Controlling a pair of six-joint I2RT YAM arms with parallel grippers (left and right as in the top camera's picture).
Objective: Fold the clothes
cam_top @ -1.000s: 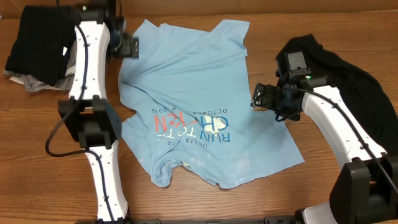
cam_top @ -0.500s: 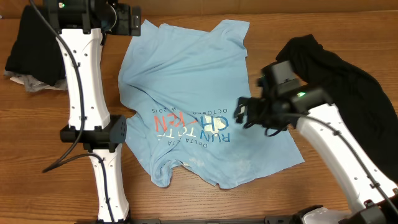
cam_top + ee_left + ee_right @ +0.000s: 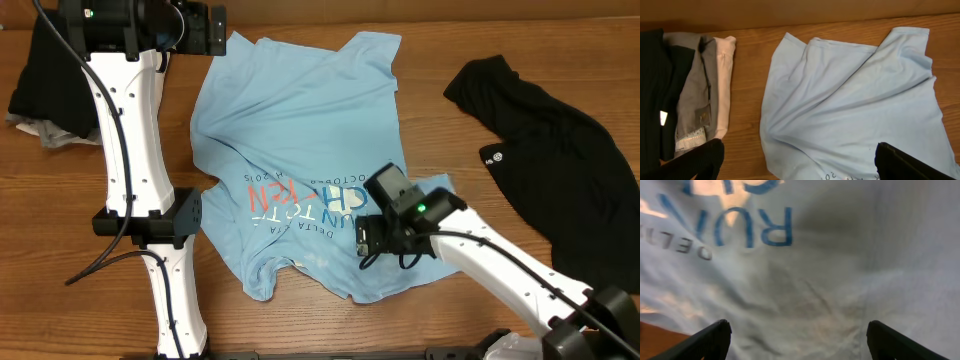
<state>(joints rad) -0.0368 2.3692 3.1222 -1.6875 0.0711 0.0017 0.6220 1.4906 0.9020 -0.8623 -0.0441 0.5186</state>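
Flanking the rumpled T-shirt (image 3: 300,130) are a folded pile (image 3: 40,80) and black garment (image 3: 540,150).

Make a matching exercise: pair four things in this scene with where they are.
Things:
1. T-shirt
2. black garment
3. folded pile
4. right gripper

Places:
a. stacked at the far left
b. open, over the T-shirt
c. spread out in the middle
d. lying loose on the right

Pairs: 1-c, 2-d, 3-a, 4-b
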